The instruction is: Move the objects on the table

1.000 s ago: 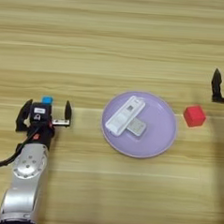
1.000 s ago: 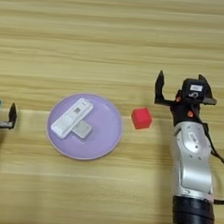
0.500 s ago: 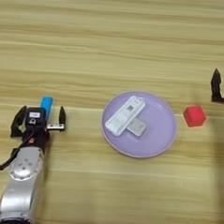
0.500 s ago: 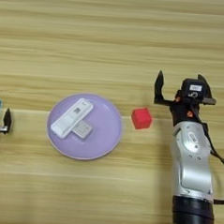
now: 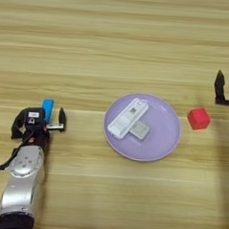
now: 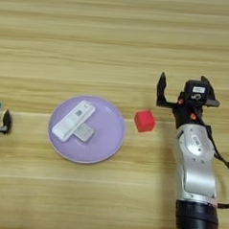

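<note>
In the left eye view I see the red cube point(image 5: 198, 118) on the table point(image 5: 116, 39), just right of the purple plate point(image 5: 165, 138), far from my left gripper point(image 5: 37, 123), fingers apart. In the right eye view my right gripper point(image 6: 182, 89), fingers spread and empty, stands nearer, the cube lying to its left.

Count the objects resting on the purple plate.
2: the white stick lies diagonally on the plate's left half, and the grey block sits touching its right side.
</note>
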{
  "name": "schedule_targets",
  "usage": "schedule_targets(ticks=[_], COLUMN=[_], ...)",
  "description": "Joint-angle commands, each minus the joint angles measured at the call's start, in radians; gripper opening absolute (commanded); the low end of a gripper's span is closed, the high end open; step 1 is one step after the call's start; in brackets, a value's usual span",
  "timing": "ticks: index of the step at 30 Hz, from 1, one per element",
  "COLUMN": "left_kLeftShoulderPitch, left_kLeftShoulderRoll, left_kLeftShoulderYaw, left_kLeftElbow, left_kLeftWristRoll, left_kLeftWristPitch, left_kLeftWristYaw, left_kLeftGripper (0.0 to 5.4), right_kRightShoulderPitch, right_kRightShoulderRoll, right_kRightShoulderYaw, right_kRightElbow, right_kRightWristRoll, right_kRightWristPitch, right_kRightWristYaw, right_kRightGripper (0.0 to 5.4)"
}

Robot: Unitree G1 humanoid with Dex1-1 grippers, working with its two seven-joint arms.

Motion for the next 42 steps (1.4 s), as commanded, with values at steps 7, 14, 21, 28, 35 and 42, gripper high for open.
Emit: schedule_targets(ticks=[7,14,21,28,35,42], left_kLeftShoulderPitch=[-0.006,-0.012,-0.011,-0.009,-0.004,0.004], left_kLeftShoulderRoll=[-0.010,-0.004,-0.002,-0.002,-0.002,-0.002], left_kLeftShoulderYaw=[0.033,0.033,0.029,0.029,0.026,0.017], left_kLeftElbow=[0.088,0.108,0.106,0.099,0.091,0.080], left_kLeftWristRoll=[-0.088,-0.099,-0.101,-0.106,-0.104,-0.101], left_kLeftWristPitch=[0.114,0.123,0.119,0.113,0.103,0.092], left_kLeftWristYaw=[-0.037,-0.048,-0.047,-0.051,-0.055,-0.063], left_kLeftGripper=[5.22,4.44,3.73,2.99,2.37,1.76], right_kRightShoulderPitch=[-0.019,-0.022,-0.023,-0.025,-0.025,-0.023], right_kRightShoulderRoll=[-0.004,-0.003,-0.003,-0.004,-0.005,-0.004], right_kRightShoulderYaw=[-0.002,-0.002,-0.003,-0.003,-0.003,-0.002], right_kRightElbow=[-0.003,-0.001,0.001,0.001,0.001,0.001], right_kRightWristRoll=[0.010,0.010,0.011,0.011,0.011,0.010], right_kRightWristPitch=[0.011,0.010,0.009,0.009,0.010,0.011], right_kRightWristYaw=[0.000,-0.002,-0.001,-0.001,-0.001,0.000], right_kRightGripper=[5.40,5.40,5.40,5.40,5.40,5.40])
